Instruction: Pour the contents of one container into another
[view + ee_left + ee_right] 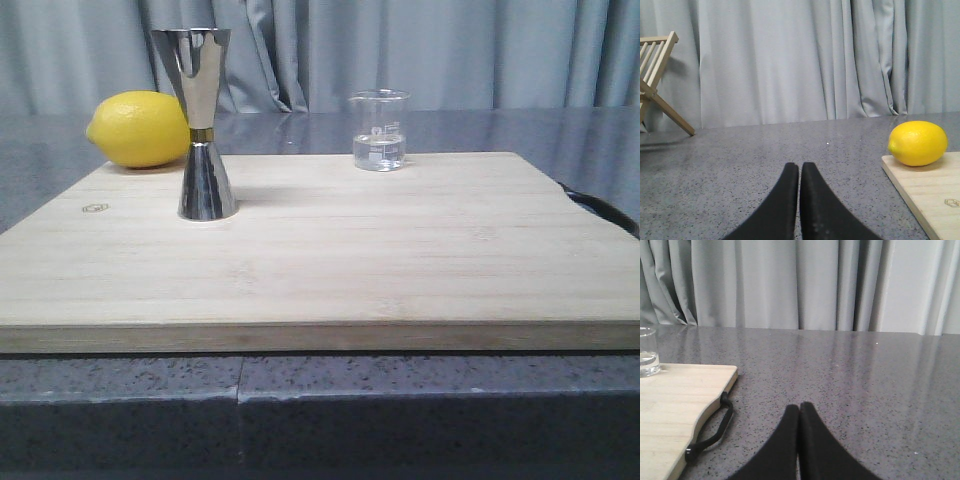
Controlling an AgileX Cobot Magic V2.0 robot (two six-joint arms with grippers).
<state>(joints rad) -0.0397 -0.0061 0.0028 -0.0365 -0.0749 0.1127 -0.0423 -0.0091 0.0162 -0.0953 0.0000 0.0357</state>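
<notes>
A small clear glass beaker [379,131] with white marks and some clear liquid stands at the back edge of the wooden board [320,270]; a slice of it shows in the right wrist view [647,359]. The tall steel jigger [203,125] with a gold waist band stands upright on the board's left part. My left gripper [799,167] is shut and empty over the grey counter, left of the board. My right gripper [799,408] is shut and empty over the counter, right of the board. Neither gripper appears in the front view.
A yellow lemon [140,129] lies at the board's far left corner behind the jigger, also in the left wrist view as the lemon [918,143]. A black strap [710,436] hangs off the board's right edge. A wooden rack [657,80] stands far left. Grey curtains close the back.
</notes>
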